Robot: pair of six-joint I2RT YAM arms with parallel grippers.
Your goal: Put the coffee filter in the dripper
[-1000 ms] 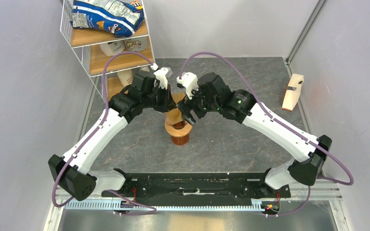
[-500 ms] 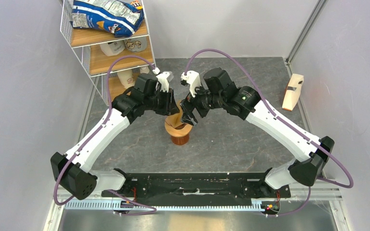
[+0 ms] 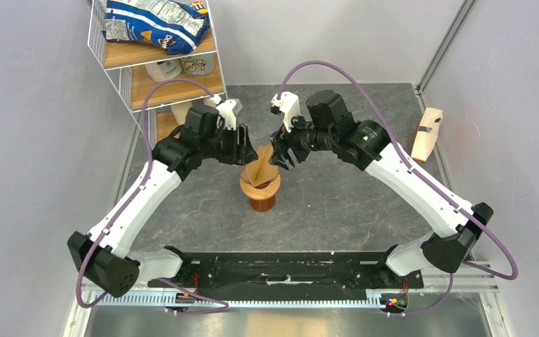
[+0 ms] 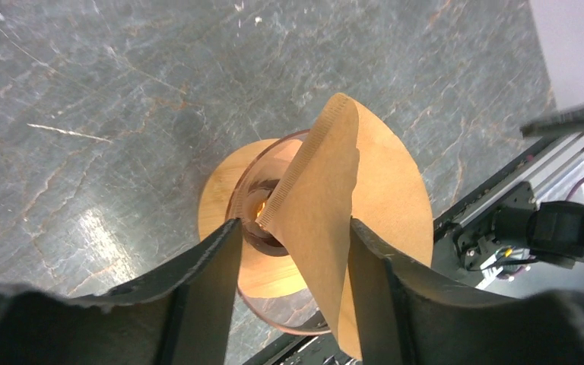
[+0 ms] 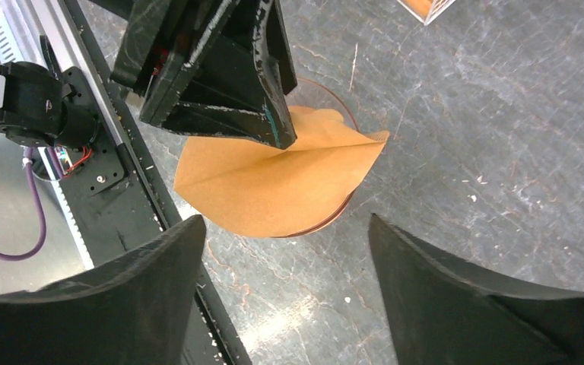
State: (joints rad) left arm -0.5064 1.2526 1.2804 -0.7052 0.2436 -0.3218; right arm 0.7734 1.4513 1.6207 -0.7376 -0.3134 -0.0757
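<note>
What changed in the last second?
Left gripper opened, barely moving; right gripper rose a little, jaws open, clear of the coffee filter. The filter now stands exposed in the dripper; left jaws straddle it, grip unclear. Dripper and wooden stand unmoved.

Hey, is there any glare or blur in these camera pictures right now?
Left wrist view: glare patch on the table, left fingers soft; right wrist view: right fingers dark and blurred, coffee filter sharp; top view: evenly lit, sharp.
</note>
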